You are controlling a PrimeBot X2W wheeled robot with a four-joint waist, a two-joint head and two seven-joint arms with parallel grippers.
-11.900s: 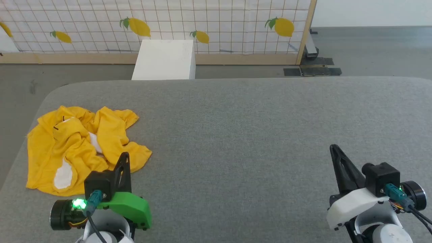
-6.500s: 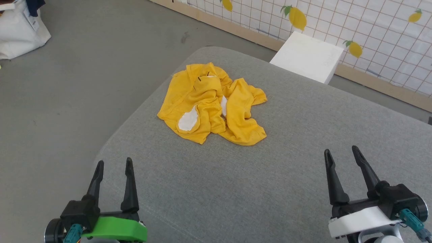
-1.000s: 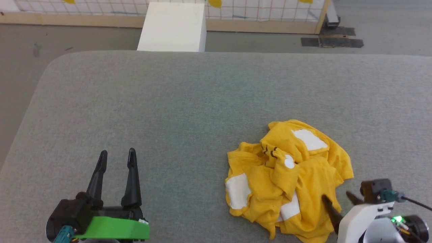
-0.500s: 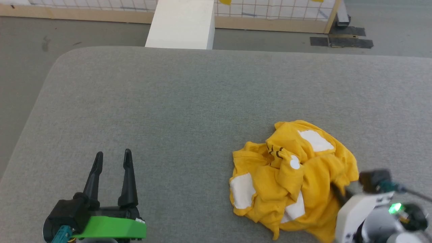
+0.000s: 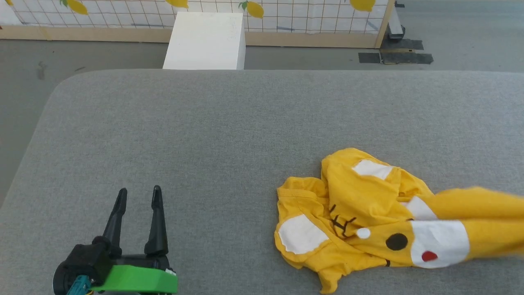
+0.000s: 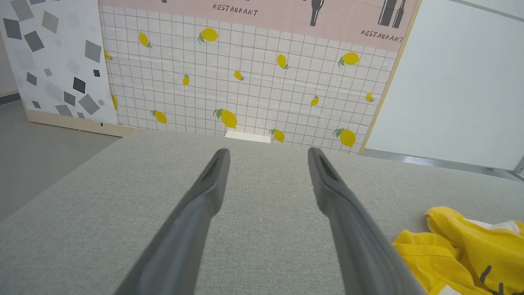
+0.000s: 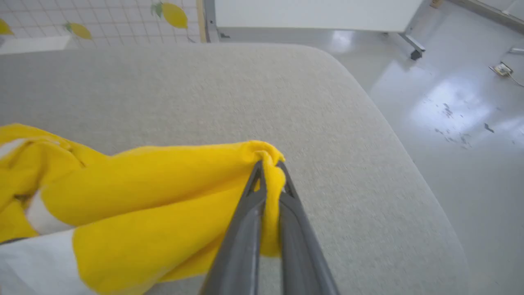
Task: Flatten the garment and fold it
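Observation:
The garment [image 5: 368, 217], a bright yellow T-shirt with white patches and a cartoon face print, lies crumpled at the table's front right, one part stretched off past the right edge of the head view. My right gripper [image 7: 270, 166] is shut on a bunched yellow fold of the garment [image 7: 163, 196], held above the grey table near its right edge. At the front left my left gripper [image 5: 137, 196] rests open with nothing between its fingers. In the left wrist view the left gripper [image 6: 268, 153] points at the backdrop, and the garment [image 6: 470, 246] lies to its right.
The grey fabric table [image 5: 229, 131] has rounded corners; its right edge [image 7: 393, 135] drops to a glossy floor. A white box [image 5: 202, 41] stands behind the table's far edge, before the lemon-printed grid backdrop [image 5: 286, 16].
My right gripper closed on the garment's near-right part and pulled it to the right, out of the head view, stretching the cloth and exposing the face print. The left gripper stayed put.

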